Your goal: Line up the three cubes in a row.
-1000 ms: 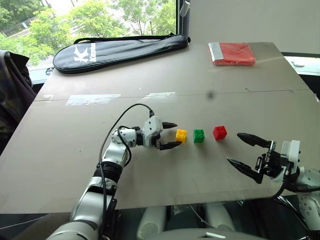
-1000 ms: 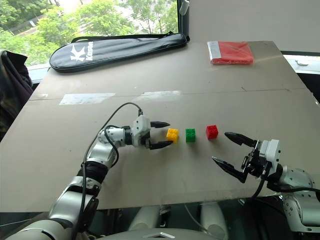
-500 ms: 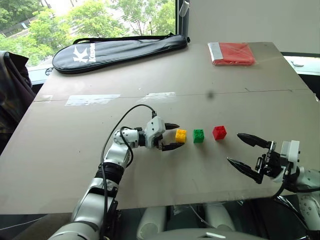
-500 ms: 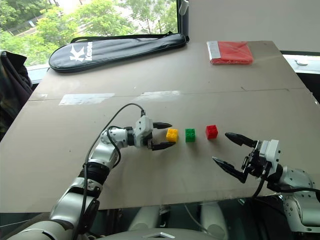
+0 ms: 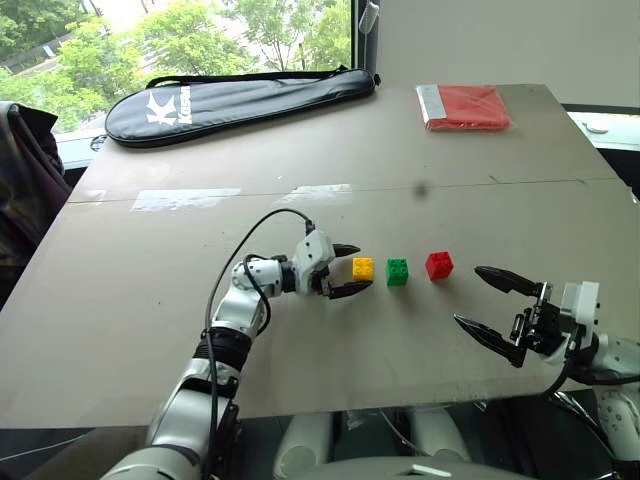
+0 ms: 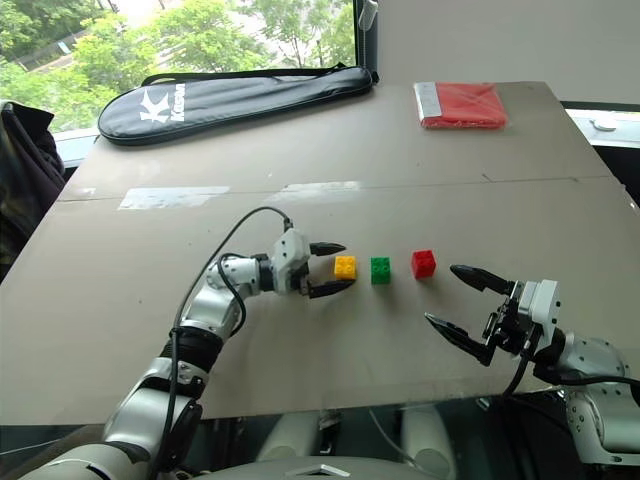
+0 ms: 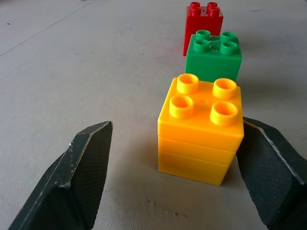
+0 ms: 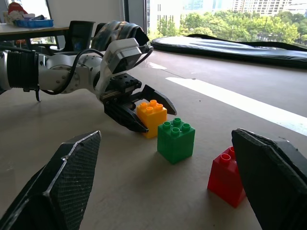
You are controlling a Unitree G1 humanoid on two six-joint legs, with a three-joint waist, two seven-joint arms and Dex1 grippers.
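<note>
Since a second ago my left gripper (image 5: 348,270) has crept a little toward the yellow brick (image 5: 362,268), so its fingertips now flank the brick's near end; the yellow brick has turned a little straighter, while the other bricks and my right gripper (image 5: 489,302) have not shifted.

The yellow brick, green brick (image 5: 397,271) and red brick (image 5: 438,265) already stand in a near-straight row across the table (image 5: 150,300), each apart from its neighbour. I judge only a fine nudge remains, so I should keep the wrist level, close slowly and squarely, and not bump the green brick just beyond.

My left jaws stand wide, one finger (image 7: 268,167) just beside the yellow brick, the other (image 7: 81,165) clear; nothing is gripped. My right jaws are spread wide and empty, near the red brick.
</note>
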